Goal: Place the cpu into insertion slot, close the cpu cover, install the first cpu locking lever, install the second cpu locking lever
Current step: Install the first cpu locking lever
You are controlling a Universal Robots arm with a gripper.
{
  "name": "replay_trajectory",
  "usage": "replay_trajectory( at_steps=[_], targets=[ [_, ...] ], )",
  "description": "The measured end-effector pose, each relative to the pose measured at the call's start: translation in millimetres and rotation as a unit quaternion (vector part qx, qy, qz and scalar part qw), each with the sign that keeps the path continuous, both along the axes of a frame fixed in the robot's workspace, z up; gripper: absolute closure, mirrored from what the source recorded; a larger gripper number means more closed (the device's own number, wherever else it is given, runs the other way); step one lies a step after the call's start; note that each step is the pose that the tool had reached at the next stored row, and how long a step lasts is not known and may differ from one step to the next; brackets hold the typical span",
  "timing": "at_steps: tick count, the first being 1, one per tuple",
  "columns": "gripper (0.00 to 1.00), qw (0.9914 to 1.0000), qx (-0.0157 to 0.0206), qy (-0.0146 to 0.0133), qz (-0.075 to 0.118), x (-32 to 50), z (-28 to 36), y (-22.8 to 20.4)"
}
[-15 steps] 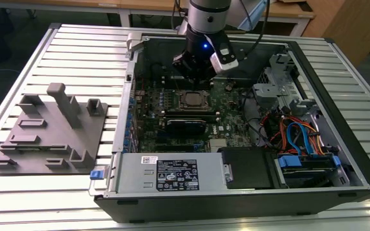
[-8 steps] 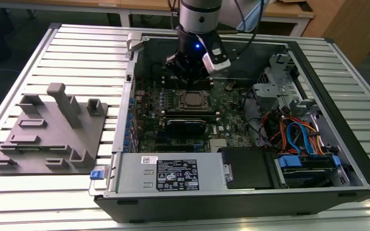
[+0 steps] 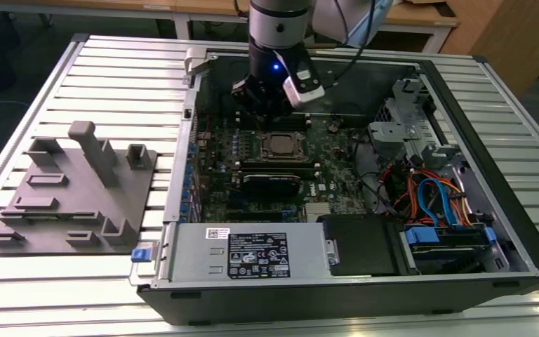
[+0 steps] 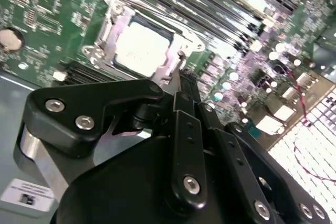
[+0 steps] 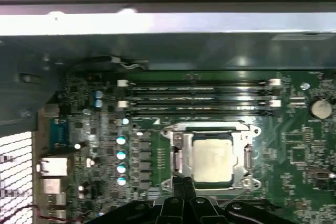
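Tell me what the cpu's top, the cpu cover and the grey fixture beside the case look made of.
The cpu top: pale silver-grey metal with a soft, even sheen. The cpu cover: thin bright sheet metal, likely steel, with sharp glints along its edges. The grey fixture: matte, uniform grey with no shine, so probably plastic.

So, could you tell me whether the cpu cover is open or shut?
Shut: in both wrist views the cpu cover lies flat around the cpu, whose pale top shows through its window.
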State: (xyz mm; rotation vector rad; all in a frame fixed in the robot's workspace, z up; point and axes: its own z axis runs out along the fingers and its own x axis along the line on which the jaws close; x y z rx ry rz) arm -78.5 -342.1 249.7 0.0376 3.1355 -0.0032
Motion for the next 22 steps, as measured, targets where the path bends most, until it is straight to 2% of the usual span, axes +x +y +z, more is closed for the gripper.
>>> replay_trajectory(
  at_steps=[5,10,17,22],
  targets=[
    [0.89,1.0,0.0,-0.0001,0.0,-9.5,-0.4,0.1],
    [0.89,1.0,0.0,-0.0017,0.0,-12.5,-0.5,0.1],
    [0.89,0.99999,0.0,-0.0038,0.0,-28.8,-1.1,0.2],
    [0.89,0.99999,0.0,-0.0042,0.0,-30.7,-1.2,0.8]
  ],
)
